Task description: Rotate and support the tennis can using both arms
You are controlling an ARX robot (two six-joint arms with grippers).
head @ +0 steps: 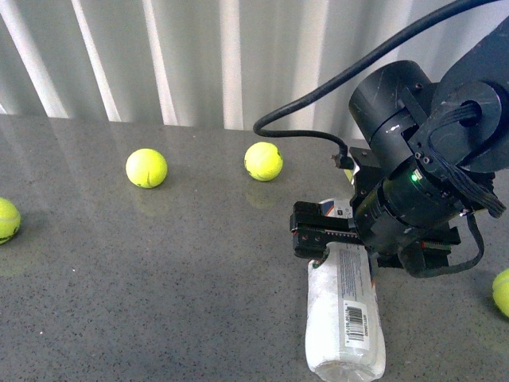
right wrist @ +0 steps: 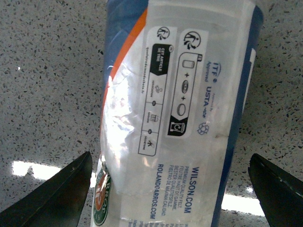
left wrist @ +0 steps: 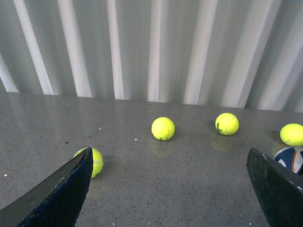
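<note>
**Tennis can** point(head: 344, 318). Nearest to us, lying on its side on the table point(head: 159, 302), its long axis running away from us. We note a white label with a barcode point(head: 355, 322) toward the near end. The far end passes under the right arm. In the right wrist view the can point(right wrist: 180, 118) shows blue and orange bands, a white panel with black pictograms, the print WILSON.COM, and part of a round green emblem point(right wrist: 99, 208).

**Right arm** point(head: 413, 183). Black with bulky cylindrical joints, and a small green light is lit on it. It stands over the can's far half. A thick black cable point(head: 334, 87) loops up beyond the can.

**Right jaws**. Spread wide. We see their two black fingers point(right wrist: 57, 198) one on each side of the can, each apart from its label, with speckled table showing in between.

**Left jaws**. Spread wide, seen in the left wrist view only. The two dark fingers point(left wrist: 61, 194) have nothing held between them, only table.

**Tennis balls**. Yellow-green, loose on the table.
- One point(head: 263, 161) lies beyond the can and to its left.
- One point(head: 146, 168) lies further left of the can.
- One point(head: 6, 220) lies furthest left of the can, cut by the frame edge.
- One point(head: 503, 290) lies right of the can, also cut by the edge.

**Table**. Grey, speckled and slightly glossy.

**Wall** point(head: 159, 56). White and ribbed, standing beyond the can at the table's far edge.
</note>
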